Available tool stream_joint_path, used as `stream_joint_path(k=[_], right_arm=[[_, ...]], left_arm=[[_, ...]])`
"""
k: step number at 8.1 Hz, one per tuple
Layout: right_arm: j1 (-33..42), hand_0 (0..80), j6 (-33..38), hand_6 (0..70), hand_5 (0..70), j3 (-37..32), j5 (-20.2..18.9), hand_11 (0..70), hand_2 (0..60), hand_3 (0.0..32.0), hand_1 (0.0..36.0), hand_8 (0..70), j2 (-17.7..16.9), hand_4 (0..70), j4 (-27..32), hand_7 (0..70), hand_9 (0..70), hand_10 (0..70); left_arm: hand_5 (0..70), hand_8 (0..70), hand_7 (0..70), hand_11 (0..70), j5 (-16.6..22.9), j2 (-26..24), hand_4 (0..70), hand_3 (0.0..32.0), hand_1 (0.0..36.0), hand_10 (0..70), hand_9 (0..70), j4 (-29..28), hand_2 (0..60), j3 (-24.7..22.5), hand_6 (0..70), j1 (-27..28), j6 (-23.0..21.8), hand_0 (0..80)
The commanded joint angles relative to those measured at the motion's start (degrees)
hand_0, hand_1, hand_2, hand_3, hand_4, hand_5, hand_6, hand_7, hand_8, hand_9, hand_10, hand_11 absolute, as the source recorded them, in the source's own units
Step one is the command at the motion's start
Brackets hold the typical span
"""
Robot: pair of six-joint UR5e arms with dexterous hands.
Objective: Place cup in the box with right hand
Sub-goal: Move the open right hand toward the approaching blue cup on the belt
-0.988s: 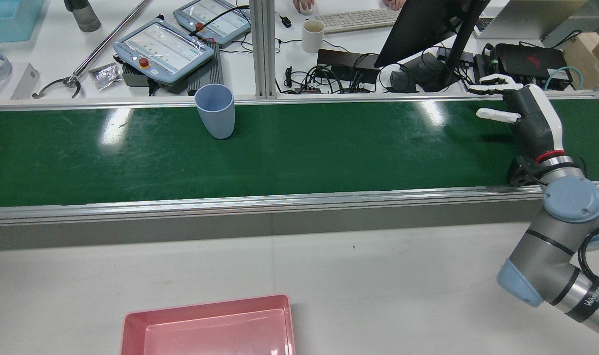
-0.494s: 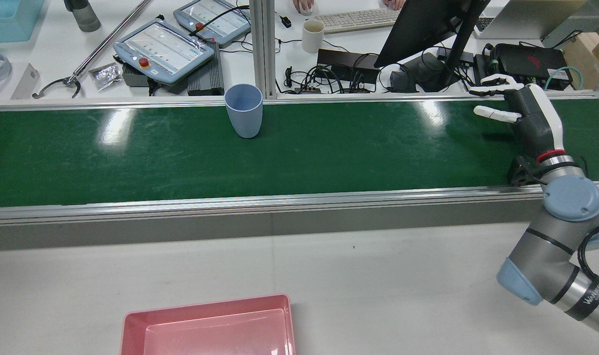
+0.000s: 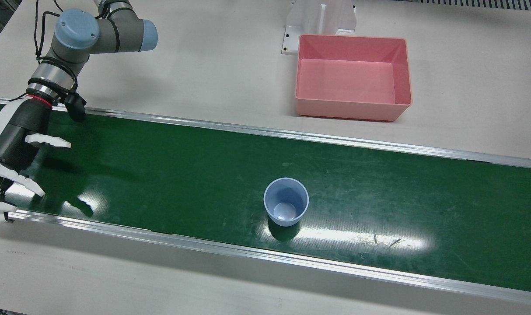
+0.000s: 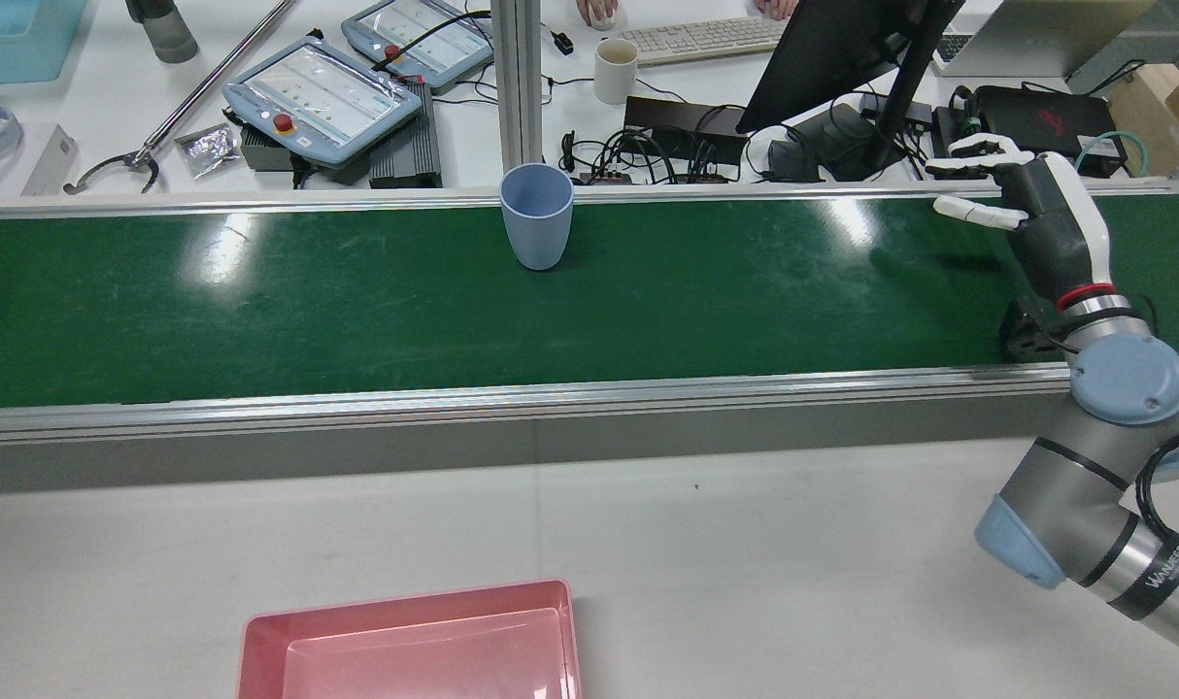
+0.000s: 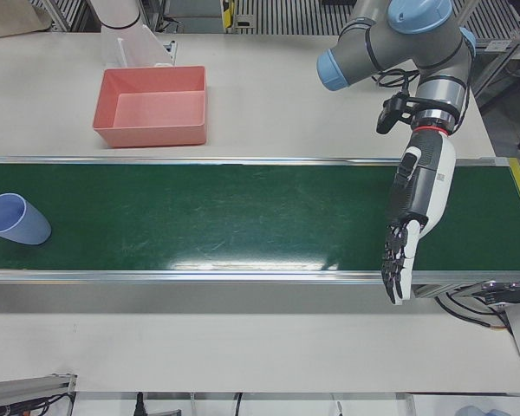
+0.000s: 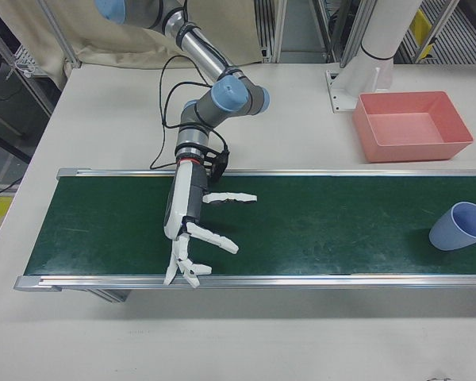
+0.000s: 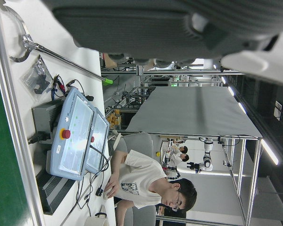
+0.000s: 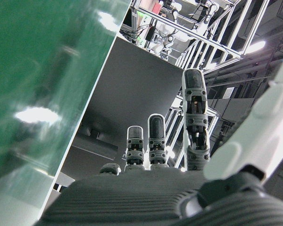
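Observation:
A pale blue cup (image 3: 286, 205) stands upright on the green conveyor belt (image 3: 160, 175), near its operator-side edge; it also shows in the rear view (image 4: 536, 228) and at the frame edges of the side views (image 5: 16, 221) (image 6: 460, 226). The empty pink box (image 3: 348, 111) sits on the white table on the robot's side of the belt (image 4: 405, 631). My right hand (image 4: 1027, 209) is open with its fingers spread, low over the belt far from the cup (image 6: 192, 226). My left hand (image 5: 412, 217) is open and empty over the belt's other end.
Behind the belt's far rail in the rear view are teach pendants (image 4: 322, 92), a white mug (image 4: 615, 70), cables and a monitor (image 4: 832, 53). A white pedestal (image 3: 320, 17) stands just behind the box. Metal rails (image 3: 265, 258) edge the belt.
The cup has travelled along the belt toward my right hand. My right hand has shifted slightly toward the belt's far edge, still open.

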Motion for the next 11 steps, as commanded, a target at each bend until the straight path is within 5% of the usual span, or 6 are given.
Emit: stream_joint_path(k=[1,2,7,11], right_arm=[[0.5,38.1,-0.4,7.8,0.0,-0.1,-0.8,0.0,0.7,2.6,0.0,9.2,0.8,53.9,-0.1,49.1,21.4,0.0],[0.6,34.4,-0.5,7.5,0.0,-0.2,-0.8,0.0,0.0,5.6,0.0,9.0,1.3,52.3,-0.2,49.0,21.6,0.0],[0.4,37.9,-1.8,7.8,0.0,-0.1,-1.0,0.0,0.4,5.6,0.0,8.9,2.9,56.2,-1.6,50.9,22.2,0.0],[-0.7,42.4,-2.9,7.4,0.0,0.4,-1.0,0.0,0.0,7.2,0.0,8.9,2.1,51.8,-1.6,48.0,21.5,0.0]], left_arm=[[0.0,0.0,0.0,0.0,0.0,0.0,0.0,0.0,0.0,0.0,0.0,0.0,0.0,0.0,0.0,0.0,-0.1,0.0],[0.0,0.0,0.0,0.0,0.0,0.0,0.0,0.0,0.0,0.0,0.0,0.0,0.0,0.0,0.0,0.0,-0.1,0.0],[0.0,0.0,0.0,0.0,0.0,0.0,0.0,0.0,0.0,0.0,0.0,0.0,0.0,0.0,0.0,0.0,-0.1,0.0],[0.0,0.0,0.0,0.0,0.0,0.0,0.0,0.0,0.0,0.0,0.0,0.0,0.0,0.0,0.0,0.0,-0.1,0.0]])
